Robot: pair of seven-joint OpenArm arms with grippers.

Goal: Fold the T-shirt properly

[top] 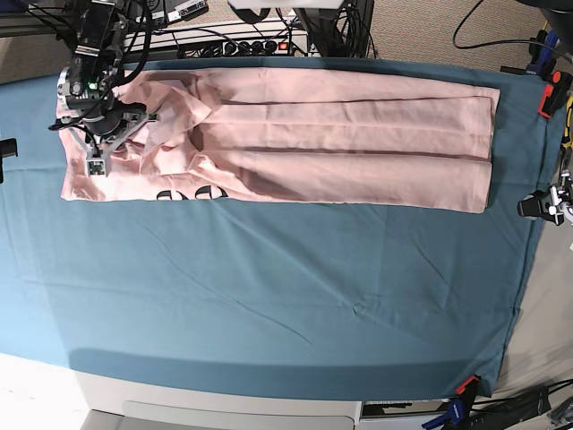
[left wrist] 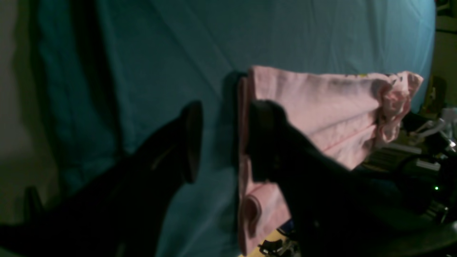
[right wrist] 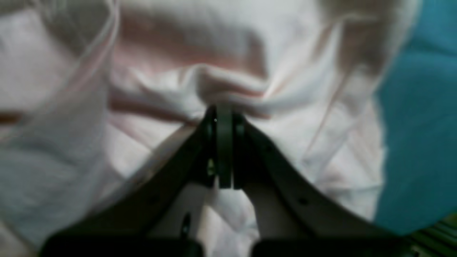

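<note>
The T-shirt (top: 295, 139) runs lengthwise across the counter (top: 269, 296); the right gripper (right wrist: 224, 110), pinching its end, is nearer than the half-open, empty left gripper (left wrist: 223, 141).

The T-shirt (top: 340, 134) lies along the table cloth's (top: 269, 296) far edge, right gripper (top: 97, 159) on its left end.
</note>
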